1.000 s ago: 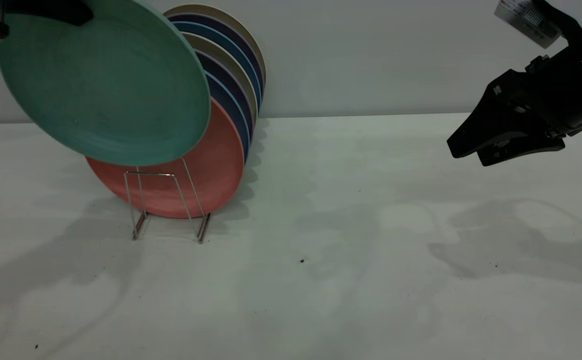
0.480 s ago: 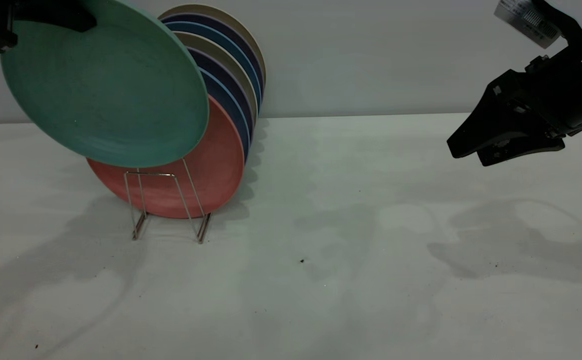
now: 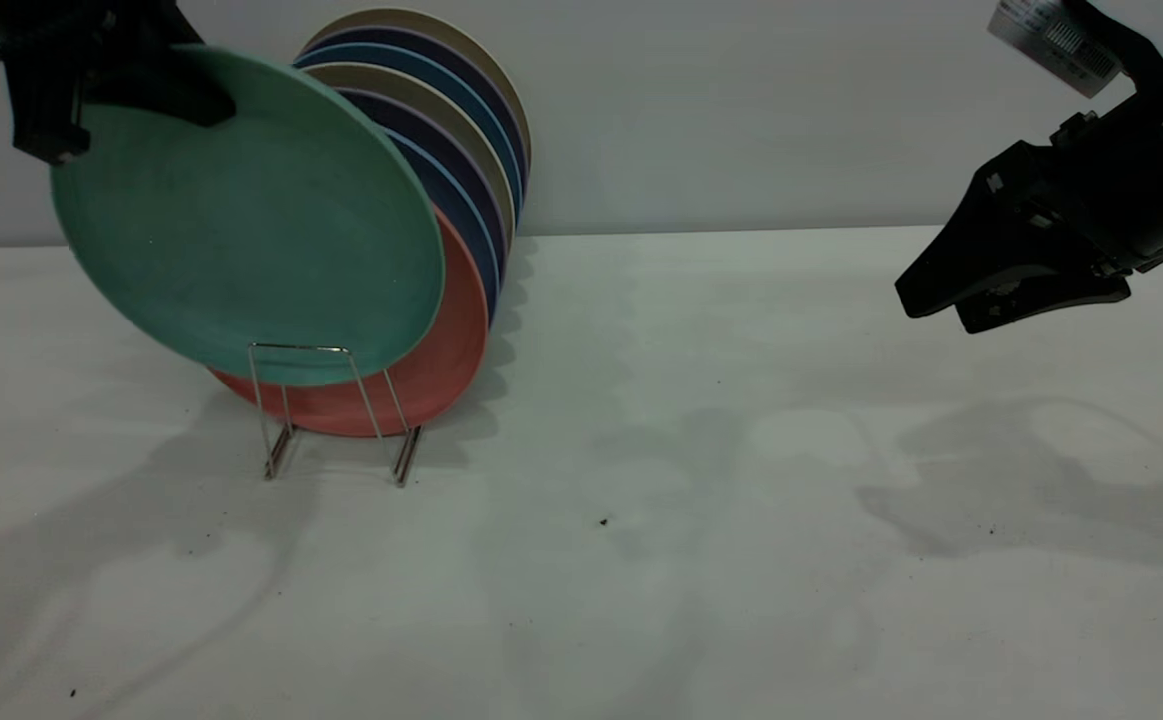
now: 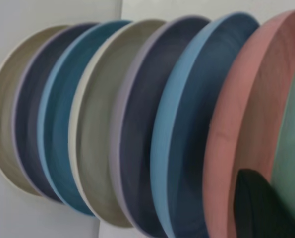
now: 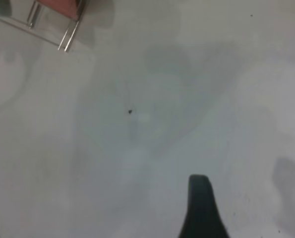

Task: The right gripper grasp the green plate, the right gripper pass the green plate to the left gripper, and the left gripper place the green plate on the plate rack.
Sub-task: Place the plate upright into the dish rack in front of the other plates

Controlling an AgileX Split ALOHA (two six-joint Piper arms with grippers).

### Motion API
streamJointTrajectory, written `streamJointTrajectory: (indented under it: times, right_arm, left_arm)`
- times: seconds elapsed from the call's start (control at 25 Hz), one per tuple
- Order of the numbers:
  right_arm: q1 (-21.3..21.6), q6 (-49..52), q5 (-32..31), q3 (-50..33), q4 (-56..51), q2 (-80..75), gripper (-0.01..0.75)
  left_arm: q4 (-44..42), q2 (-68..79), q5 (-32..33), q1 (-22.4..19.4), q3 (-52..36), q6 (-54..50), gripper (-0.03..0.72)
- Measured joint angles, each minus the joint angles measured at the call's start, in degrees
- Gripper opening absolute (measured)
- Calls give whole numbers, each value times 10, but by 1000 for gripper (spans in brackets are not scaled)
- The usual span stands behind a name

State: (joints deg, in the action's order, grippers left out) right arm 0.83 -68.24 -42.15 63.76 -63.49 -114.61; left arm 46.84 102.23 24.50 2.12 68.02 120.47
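Observation:
The green plate [image 3: 251, 220] hangs tilted at the upper left. My left gripper [image 3: 121, 105] is shut on its upper rim. Its lower edge dips behind the top of the plate rack's [image 3: 301, 400] front wire loop, just in front of a salmon-pink plate [image 3: 451, 340]; I cannot tell whether it rests on the wires. In the left wrist view one black finger [image 4: 261, 208] lies between the green plate [image 4: 293, 148] and the pink plate [image 4: 246, 124]. My right gripper [image 3: 929, 303] hovers high at the far right, open and holding nothing; one fingertip [image 5: 199, 186] shows over bare table.
Several plates, blue, dark navy and beige [image 3: 461, 150], stand on edge in the rack behind the pink one, near the back wall. The white table [image 3: 701, 520] stretches between the rack and the right arm. The rack's feet [image 5: 68, 37] show in the right wrist view.
The left gripper has carried the green plate down and to the right. Its lower edge now reaches the rack's front loop and covers more of the pink plate. The right gripper has stayed put.

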Motion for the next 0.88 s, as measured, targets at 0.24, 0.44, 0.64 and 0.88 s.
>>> streamJointTrajectory:
  times: [0.24,0.44,0.64,0.88]
  right_arm:
    - [0,0,0,0,0,0,550]
    - [0,0,1,0,1,0,550]
    - [0,0,2,0,2,0,550]
    - [0,0,3,0,2,0,550]
  left_arm:
    - [1,24,-3,0,0,0,81]
    - [5,42,-7,0,2,0,107]
    - [7,44,-6,0,2,0,256]
    - [9,42,-6,1,3,0,437]
